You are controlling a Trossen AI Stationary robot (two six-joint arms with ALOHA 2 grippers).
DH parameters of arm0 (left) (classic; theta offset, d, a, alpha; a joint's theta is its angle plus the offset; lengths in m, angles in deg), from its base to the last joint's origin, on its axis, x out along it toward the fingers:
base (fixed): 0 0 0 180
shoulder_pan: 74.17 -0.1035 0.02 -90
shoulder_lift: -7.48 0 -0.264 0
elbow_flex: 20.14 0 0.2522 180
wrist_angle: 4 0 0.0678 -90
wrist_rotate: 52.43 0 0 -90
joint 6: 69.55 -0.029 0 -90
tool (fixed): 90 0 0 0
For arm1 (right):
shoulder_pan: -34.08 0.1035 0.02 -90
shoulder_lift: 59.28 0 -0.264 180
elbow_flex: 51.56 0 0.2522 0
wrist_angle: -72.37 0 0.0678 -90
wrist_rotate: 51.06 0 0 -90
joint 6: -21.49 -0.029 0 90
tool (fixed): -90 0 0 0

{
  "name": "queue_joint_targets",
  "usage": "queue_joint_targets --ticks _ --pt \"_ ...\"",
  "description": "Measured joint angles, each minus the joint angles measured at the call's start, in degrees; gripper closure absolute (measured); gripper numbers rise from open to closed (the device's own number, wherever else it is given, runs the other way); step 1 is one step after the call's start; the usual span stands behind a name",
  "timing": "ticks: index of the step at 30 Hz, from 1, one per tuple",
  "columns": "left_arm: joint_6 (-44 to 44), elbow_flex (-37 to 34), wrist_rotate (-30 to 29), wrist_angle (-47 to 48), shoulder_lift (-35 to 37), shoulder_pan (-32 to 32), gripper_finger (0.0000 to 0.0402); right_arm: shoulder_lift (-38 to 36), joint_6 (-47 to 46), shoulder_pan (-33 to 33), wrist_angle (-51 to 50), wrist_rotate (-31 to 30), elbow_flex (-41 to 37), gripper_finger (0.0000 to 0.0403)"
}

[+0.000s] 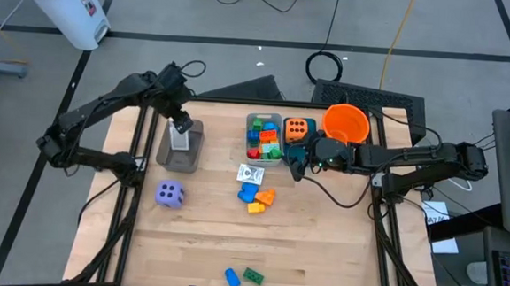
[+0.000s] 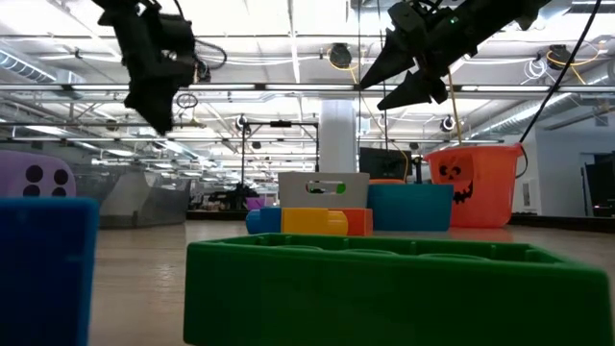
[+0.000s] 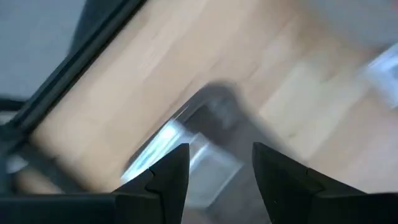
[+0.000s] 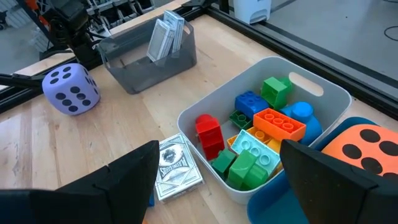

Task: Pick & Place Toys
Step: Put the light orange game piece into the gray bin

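Overhead, a wooden bench (image 1: 319, 253) holds sorting bins. The white bin (image 1: 254, 123) is already full of bricks, and packets stand in the grey bin (image 1: 181, 156). Left to sort: a purple die (image 1: 169, 194), a packet (image 1: 250, 173), and loose bricks (image 1: 257, 197). The left gripper (image 1: 181, 126) hovers over the grey bin, part open, empty. The right gripper (image 1: 294, 166) waits beside the white bin, open, empty.

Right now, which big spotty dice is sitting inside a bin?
The orange black-dotted dice, resting in the teal bin. The purple black-dotted dice sits on the bare wooden table.
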Motion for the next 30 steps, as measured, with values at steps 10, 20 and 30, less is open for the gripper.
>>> queue_joint_targets --ticks 10,20,30 --pt "14.3 0.0 14.7 -15.8 10.2 8.1 0.0218 0.0 0.0 0.0 0.0 0.0 0.0 0.0080" --pt "24.9 0.0 14.4 -32.0 15.5 27.1 0.0218 0.0 0.0 0.0 0.0 0.0 0.0 0.0080" --pt "27.8 -0.1 3.5 -43.8 12.2 43.8 0.0218 0.0 0.0 0.0 0.0 0.0 0.0 0.0080"
